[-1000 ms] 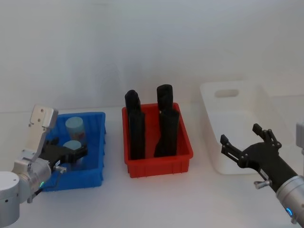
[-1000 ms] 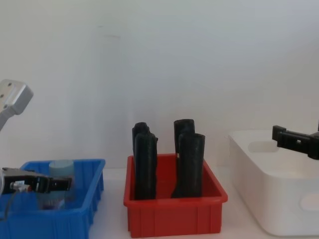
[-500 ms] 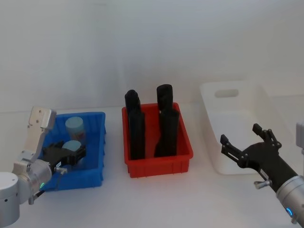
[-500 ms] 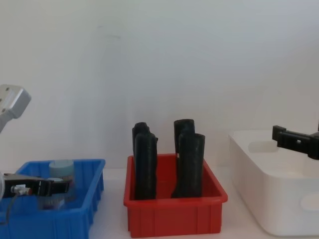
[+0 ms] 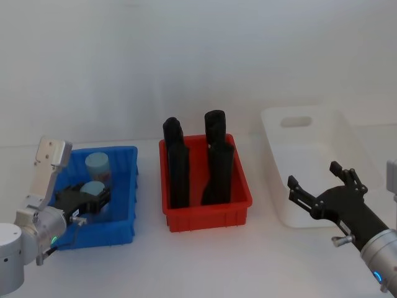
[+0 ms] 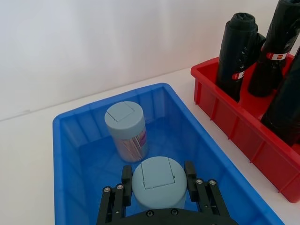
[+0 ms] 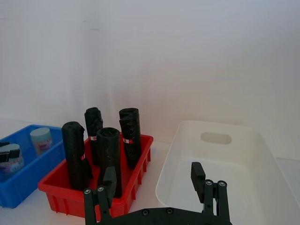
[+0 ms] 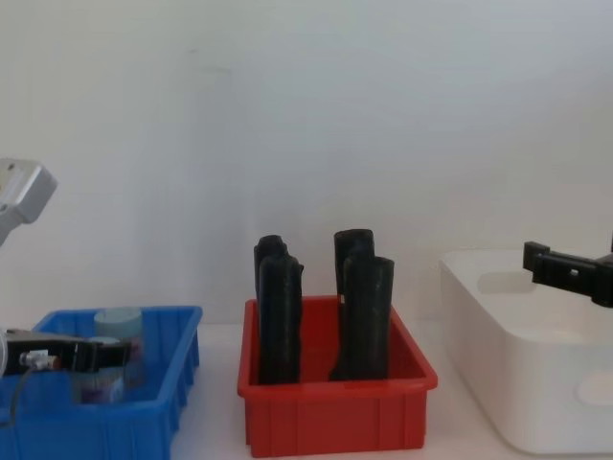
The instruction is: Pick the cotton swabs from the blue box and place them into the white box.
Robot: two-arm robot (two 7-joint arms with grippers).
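Head view: swabs (image 5: pixel 98 166) in blue box (image 5: pixel 99 238)

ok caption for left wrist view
Left claw closed on one cotton swabs tub in the blue box, another tub beyond

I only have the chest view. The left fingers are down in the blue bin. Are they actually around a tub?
Observer: Yes. In the left wrist view the left gripper has its fingers against both sides of the near teal-lidded cotton swab tub.
Operator: How many tubs are in that bin?
Observer: Two, both upright in the shallow bright blue plastic box. The second tub stands farther back, apart from the fingers.
Operator: And the right arm?
Observer: The right gripper hangs open over the near end of the large glossy white plastic box.
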